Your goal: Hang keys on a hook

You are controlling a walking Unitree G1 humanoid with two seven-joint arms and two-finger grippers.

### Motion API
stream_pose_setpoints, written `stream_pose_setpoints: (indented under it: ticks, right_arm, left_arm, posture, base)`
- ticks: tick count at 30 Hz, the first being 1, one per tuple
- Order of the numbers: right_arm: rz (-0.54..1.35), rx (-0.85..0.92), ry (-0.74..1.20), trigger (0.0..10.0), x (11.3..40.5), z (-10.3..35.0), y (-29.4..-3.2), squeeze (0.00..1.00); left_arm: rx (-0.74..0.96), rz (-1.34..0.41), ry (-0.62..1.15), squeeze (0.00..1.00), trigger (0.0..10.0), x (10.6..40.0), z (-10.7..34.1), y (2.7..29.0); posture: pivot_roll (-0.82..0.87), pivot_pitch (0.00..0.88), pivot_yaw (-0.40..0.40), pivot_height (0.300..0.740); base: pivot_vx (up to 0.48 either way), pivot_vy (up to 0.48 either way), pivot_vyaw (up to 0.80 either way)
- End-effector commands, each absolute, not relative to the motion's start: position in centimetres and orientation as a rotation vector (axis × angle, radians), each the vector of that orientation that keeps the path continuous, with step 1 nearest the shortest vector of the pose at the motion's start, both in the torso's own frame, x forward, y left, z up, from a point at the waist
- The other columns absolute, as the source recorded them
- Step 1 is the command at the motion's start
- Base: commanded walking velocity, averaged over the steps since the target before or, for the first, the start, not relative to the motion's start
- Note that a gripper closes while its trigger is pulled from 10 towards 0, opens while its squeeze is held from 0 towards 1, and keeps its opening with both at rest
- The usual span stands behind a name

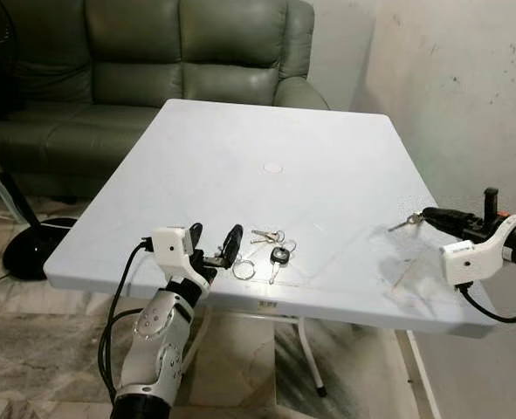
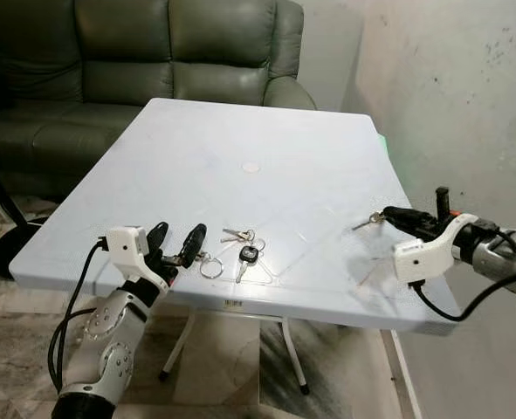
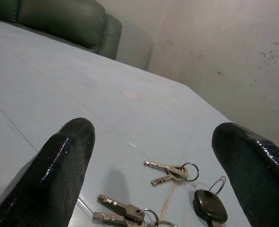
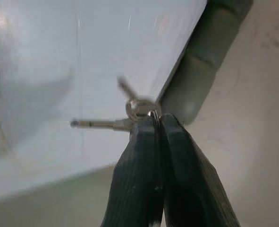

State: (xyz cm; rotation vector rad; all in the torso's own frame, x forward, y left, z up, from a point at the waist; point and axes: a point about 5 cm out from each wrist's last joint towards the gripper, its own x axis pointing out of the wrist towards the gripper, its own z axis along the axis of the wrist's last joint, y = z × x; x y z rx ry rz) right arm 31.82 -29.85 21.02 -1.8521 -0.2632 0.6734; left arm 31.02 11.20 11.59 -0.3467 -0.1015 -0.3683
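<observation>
Keys (image 1: 270, 247) lying in a loose cluster near the front edge of the pale blue table (image 1: 275, 131), several silver ones on rings plus one with a black head (image 1: 278, 255). Plenty of bare tabletop behind and to both sides of them, running back to the far edge by the green sofa (image 1: 153, 52). Right edge of the table close to a stained wall (image 1: 467, 78).

Left gripper (image 1: 212, 242) low at the front edge, fingers (image 3: 59, 170) spread wide, just short of the cluster, nearest ring on the table below the fingertips. Nearest keys cut off at the border of the left wrist view.

Right gripper (image 1: 425, 215) raised over the table's right side, well apart from the cluster, fingers (image 4: 144, 170) pressed together on a small separate set of keys (image 4: 130, 116), blurred in the right wrist view. Hard to tell how many keys in that pinched set
</observation>
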Motion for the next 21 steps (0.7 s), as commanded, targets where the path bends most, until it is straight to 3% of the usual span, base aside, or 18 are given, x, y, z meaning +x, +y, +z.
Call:
stream_pose_setpoints:
  ticks: [1, 2, 3, 7, 9, 10, 11, 12, 16, 17, 21]
  right_arm:
    - [0.628, -1.839, -0.27, 10.0, 31.9, 21.2, -29.8, 0.0]
    - [0.706, -1.909, -0.259, 10.0, 31.6, 20.4, -29.7, 0.0]
    - [0.762, -1.819, -0.25, 10.0, 31.0, 19.7, -29.5, 0.0]
    - [0.456, -1.451, -0.25, 10.0, 32.5, 20.8, -29.7, 0.0]
    - [0.408, -1.219, -0.265, 10.0, 32.7, 20.3, -28.9, 0.0]
    - [0.353, -0.974, -0.277, 10.0, 32.8, 19.7, -27.9, 0.0]
    - [0.353, -0.974, -0.277, 10.0, 32.8, 19.7, -27.9, 0.0]
    - [0.32, -0.683, -0.213, 10.0, 33.0, 18.4, -26.9, 0.0]
    - [0.268, -0.452, -0.232, 10.0, 32.9, 17.6, -25.3, 0.0]
    - [0.187, -0.153, -0.28, 10.0, 32.6, 16.7, -22.8, 0.0]
    - [0.106, -0.039, -0.353, 10.0, 32.6, 16.6, -20.8, 0.0]
  left_arm:
    - [-0.351, -0.366, -0.107, 0.0, 10.0, 31.2, 11.7, 11.2]
    - [-0.347, -0.364, -0.107, 0.0, 10.0, 31.2, 11.7, 11.2]
    - [-0.362, -0.36, -0.111, 0.0, 10.0, 31.2, 11.8, 11.3]
    - [-0.366, -0.354, -0.113, 0.0, 10.0, 31.4, 11.9, 11.4]
    - [-0.372, -0.351, -0.12, 0.0, 10.0, 31.4, 12.0, 11.4]
    - [-0.373, -0.349, -0.123, 0.0, 10.0, 31.5, 12.1, 11.4]
    - [-0.373, -0.349, -0.123, 0.0, 10.0, 31.5, 12.1, 11.4]
    - [-0.37, -0.347, -0.127, 0.0, 10.0, 31.5, 12.2, 11.5]
    - [-0.368, -0.345, -0.134, 0.0, 10.0, 31.7, 12.5, 11.6]
    - [-0.364, -0.342, -0.148, 0.0, 10.0, 32.1, 13.1, 11.8]
    - [-0.35, -0.351, -0.159, 0.0, 10.0, 32.5, 13.9, 12.2]
  posture:
    - [-0.07, 0.047, -0.053, 0.74]
    - [-0.07, 0.047, -0.053, 0.74]
    - [-0.07, 0.051, -0.055, 0.74]
    - [-0.06, 0.046, -0.06, 0.74]
    - [-0.06, 0.044, -0.064, 0.74]
    - [-0.06, 0.044, -0.064, 0.74]
    - [-0.06, 0.044, -0.064, 0.74]
    - [-0.04, 0.039, -0.067, 0.74]
    - [-0.04, 0.039, -0.067, 0.74]
    - [-0.01, 0.032, -0.062, 0.74]
    - [0.0, 0.029, -0.05, 0.74]
  base:
    - [0.0, 0.0, 0.0]
    - [0.0, 0.0, 0.0]
    - [0.0, 0.0, 0.0]
    - [0.0, 0.0, 0.0]
    - [0.0, 0.0, 0.0]
    - [0.0, 0.0, 0.0]
    - [0.0, 0.0, 0.0]
    - [0.0, 0.0, 0.0]
    - [0.0, 0.0, 0.0]
    - [0.0, 0.0, 0.0]
    - [0.0, 0.0, 0.0]
